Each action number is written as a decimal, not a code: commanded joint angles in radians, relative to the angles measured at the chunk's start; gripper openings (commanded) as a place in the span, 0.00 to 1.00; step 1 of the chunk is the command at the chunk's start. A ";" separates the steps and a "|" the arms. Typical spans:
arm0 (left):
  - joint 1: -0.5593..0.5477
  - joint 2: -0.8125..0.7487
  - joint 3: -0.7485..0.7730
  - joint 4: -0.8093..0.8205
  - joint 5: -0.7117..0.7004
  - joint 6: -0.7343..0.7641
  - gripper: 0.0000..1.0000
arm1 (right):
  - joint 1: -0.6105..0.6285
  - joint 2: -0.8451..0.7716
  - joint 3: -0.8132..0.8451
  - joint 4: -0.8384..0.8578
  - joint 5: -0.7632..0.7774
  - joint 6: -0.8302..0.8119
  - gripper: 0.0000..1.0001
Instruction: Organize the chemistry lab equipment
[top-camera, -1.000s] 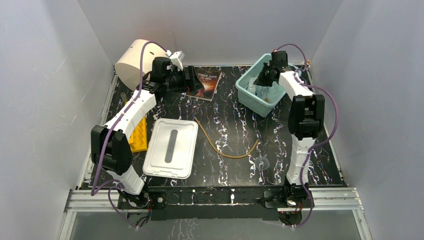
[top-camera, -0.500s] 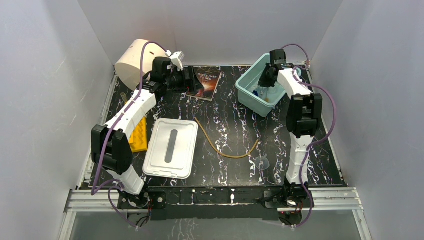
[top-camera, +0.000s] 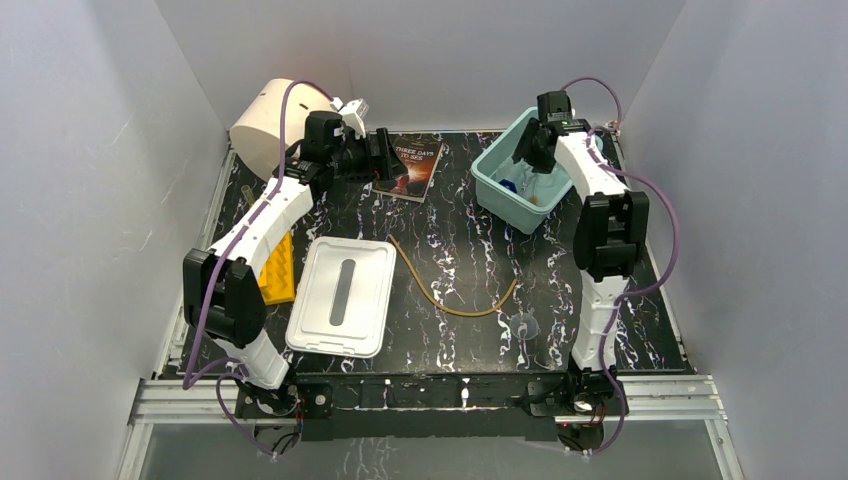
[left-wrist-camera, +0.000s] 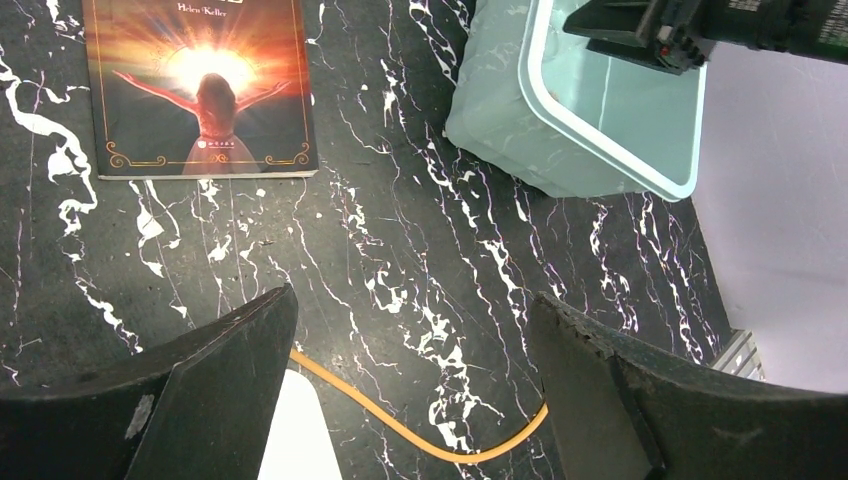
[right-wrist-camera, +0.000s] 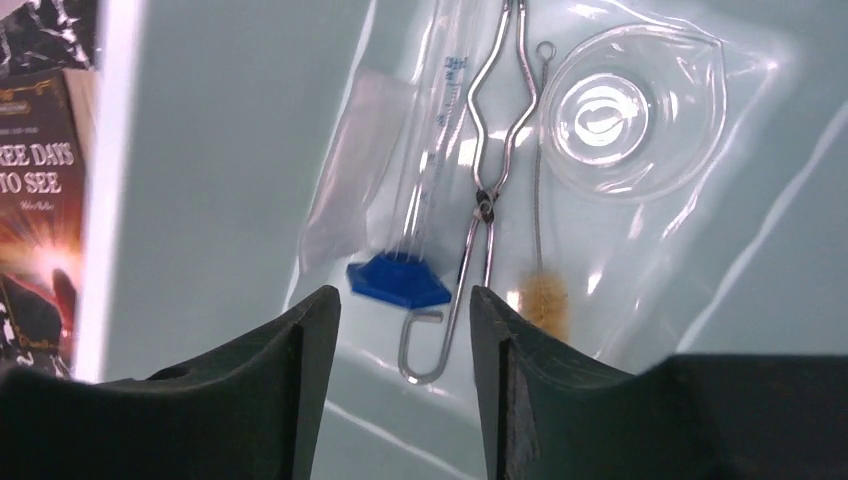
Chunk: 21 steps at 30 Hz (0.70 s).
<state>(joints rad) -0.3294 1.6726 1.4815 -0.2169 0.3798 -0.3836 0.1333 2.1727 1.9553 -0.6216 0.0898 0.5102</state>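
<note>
My right gripper (right-wrist-camera: 403, 295) hangs open over the teal bin (top-camera: 493, 185), with nothing between its fingers. On the bin's floor below lie a clear tube with a blue end (right-wrist-camera: 398, 277), metal tongs (right-wrist-camera: 487, 190), a brown brush (right-wrist-camera: 545, 302), a clear glass dish (right-wrist-camera: 620, 115) and a white packet (right-wrist-camera: 350, 170). Tan rubber tubing (top-camera: 455, 303) curves across the middle of the table. A small clear beaker (top-camera: 525, 325) stands near the right arm's base. My left gripper (top-camera: 385, 160) is open and empty, held high beside the book; its wrist view shows the tubing (left-wrist-camera: 420, 432) far below.
A dark-covered book (top-camera: 415, 165) lies at the back centre. The big cream cylinder (top-camera: 268, 120) sits at the back left. A white lid (top-camera: 340, 295) and a yellow piece (top-camera: 280, 270) lie at the left. Grey walls close in three sides.
My right gripper has gone from shut to open and has risen a little out of the bin. The blue-ended tube now lies free on the bin's floor. The left arm has not moved.
</note>
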 joint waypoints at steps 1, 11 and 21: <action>-0.002 -0.043 0.013 0.011 -0.012 -0.001 0.85 | 0.059 -0.177 -0.009 -0.023 0.099 -0.032 0.60; -0.002 -0.069 -0.016 -0.008 -0.105 -0.004 0.86 | 0.169 -0.467 -0.200 -0.075 0.148 -0.129 0.63; -0.002 -0.047 -0.003 -0.002 -0.096 -0.044 0.85 | 0.231 -0.728 -0.374 -0.458 0.009 -0.039 0.64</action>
<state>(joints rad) -0.3294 1.6672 1.4658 -0.2218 0.2802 -0.4049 0.3340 1.5299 1.6760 -0.8875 0.1417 0.4076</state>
